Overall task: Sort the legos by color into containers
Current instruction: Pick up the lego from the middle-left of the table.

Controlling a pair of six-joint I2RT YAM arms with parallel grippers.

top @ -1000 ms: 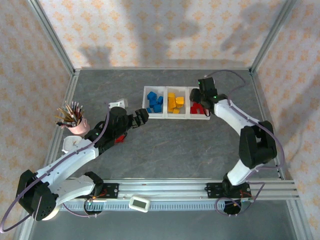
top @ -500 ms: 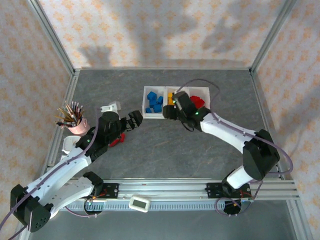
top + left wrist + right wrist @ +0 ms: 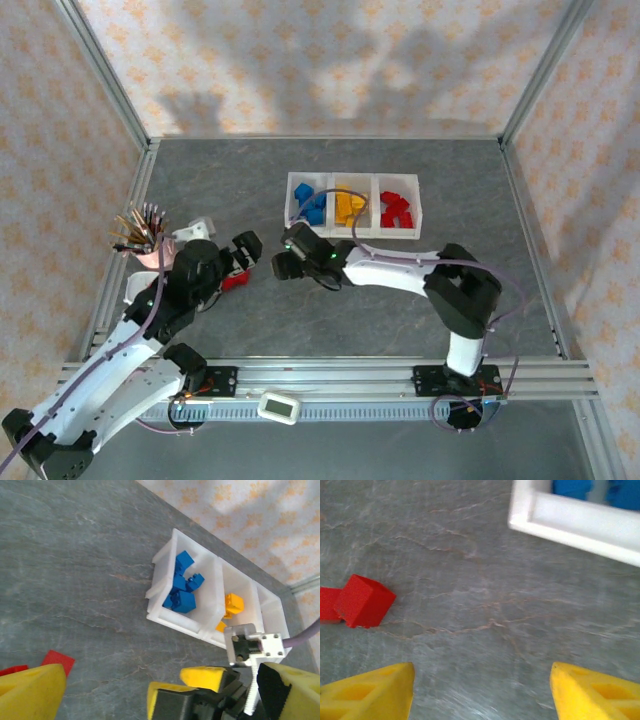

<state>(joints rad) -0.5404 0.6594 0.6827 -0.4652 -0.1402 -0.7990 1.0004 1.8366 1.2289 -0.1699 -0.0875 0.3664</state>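
Hovering low over the grey stone-patterned bench [image 3: 400, 290], the right gripper [image 3: 482, 672] has its jaws spread wide and empty, with a small red plastic lego brick [image 3: 364, 601] lying ahead to its left, outside the row of three white translucent containers [image 3: 376, 205]. The left gripper [image 3: 247, 250], also parted, is near it. The brick looks light, rigid and slick, so pinching squarely across two flat opposite sides seems safest

Overhead and low wrist views share the containers [image 3: 159, 580].
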